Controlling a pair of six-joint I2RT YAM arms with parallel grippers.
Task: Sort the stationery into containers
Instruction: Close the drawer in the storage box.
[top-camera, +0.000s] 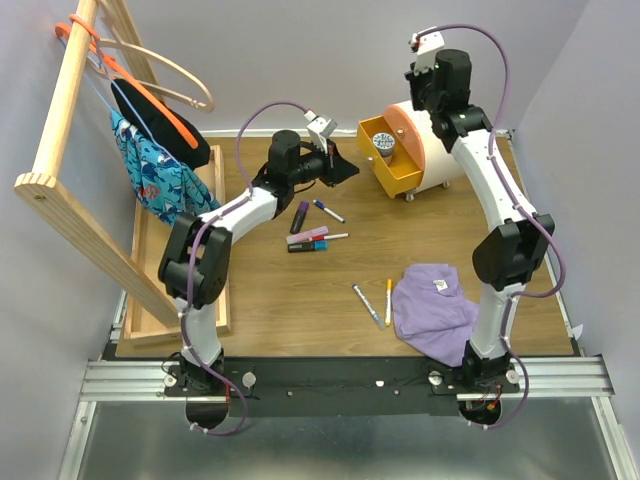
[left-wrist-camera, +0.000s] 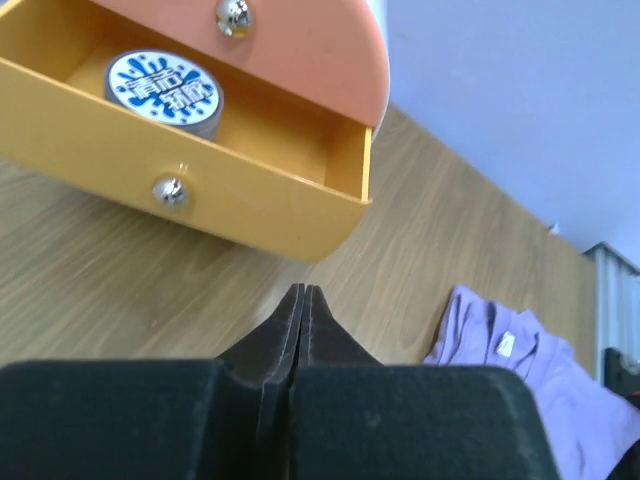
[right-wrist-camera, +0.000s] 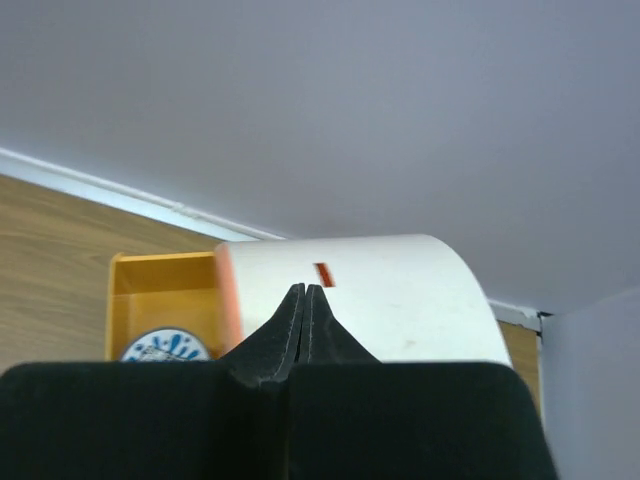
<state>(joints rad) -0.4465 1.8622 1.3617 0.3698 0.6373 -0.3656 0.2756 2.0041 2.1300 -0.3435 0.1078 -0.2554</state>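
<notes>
The cream drawer unit (top-camera: 445, 140) stands at the back right. Its yellow drawer (top-camera: 392, 170) is pulled open and holds the round blue-patterned jar (top-camera: 384, 144); the orange drawer (top-camera: 406, 128) above it is closed. My left gripper (top-camera: 350, 170) is shut and empty, just left of the yellow drawer (left-wrist-camera: 210, 195), with the jar (left-wrist-camera: 163, 92) ahead. My right gripper (top-camera: 418, 100) is shut and empty above the unit (right-wrist-camera: 400, 290). A purple marker (top-camera: 299, 217), a blue-capped pen (top-camera: 328, 211), the pink bar (top-camera: 308, 235) and a black marker (top-camera: 308, 246) lie mid-table. Two pens (top-camera: 377, 302) lie nearer.
The purple cloth (top-camera: 435, 310) lies at the front right, beside the two pens. A long wooden tray (top-camera: 160, 300) runs along the left edge under a wooden rack (top-camera: 70, 120) with hangers and a blue patterned garment (top-camera: 160, 180). Walls close the back and right.
</notes>
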